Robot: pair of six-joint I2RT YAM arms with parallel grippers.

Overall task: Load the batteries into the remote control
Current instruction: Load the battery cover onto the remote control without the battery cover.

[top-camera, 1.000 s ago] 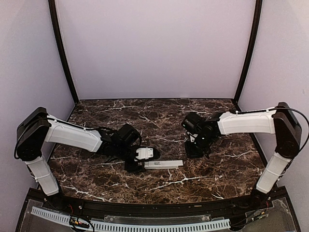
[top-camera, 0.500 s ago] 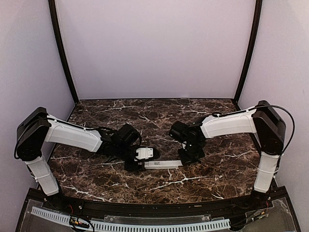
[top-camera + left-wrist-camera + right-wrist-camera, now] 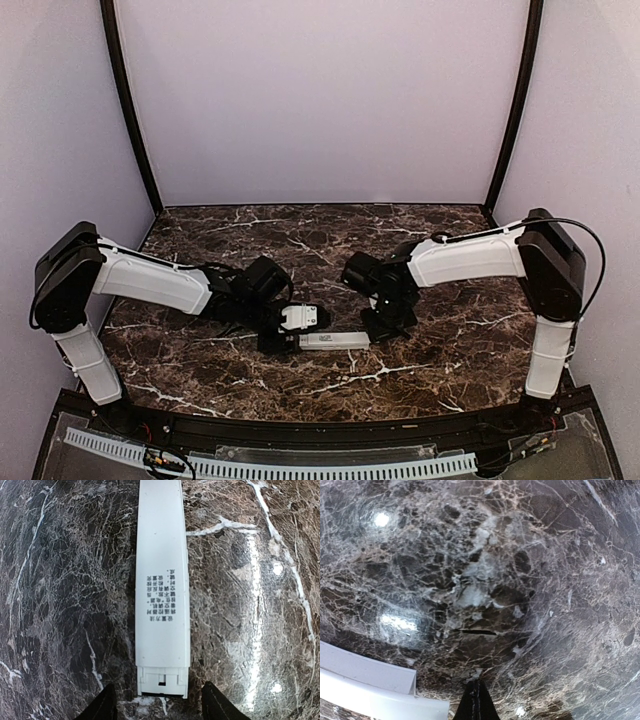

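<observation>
The remote control lies flat on the marble table as a slim white bar, printed side up. In the left wrist view the remote control runs away from the camera, its notched near end lying between the two dark fingertips. My left gripper is open, with gaps on both sides of that end. My right gripper is shut, its tip low by the remote's right end. From the right wrist, the closed gripper shows just right of the remote's white end. The batteries are out of view.
Dark veined marble covers the whole table, bounded by pale walls and black corner posts. Bright lamp reflections sit on the surface near the right gripper.
My right arm has moved a little left and down, closer to the remote's right end. The left arm and the remote have barely moved.
</observation>
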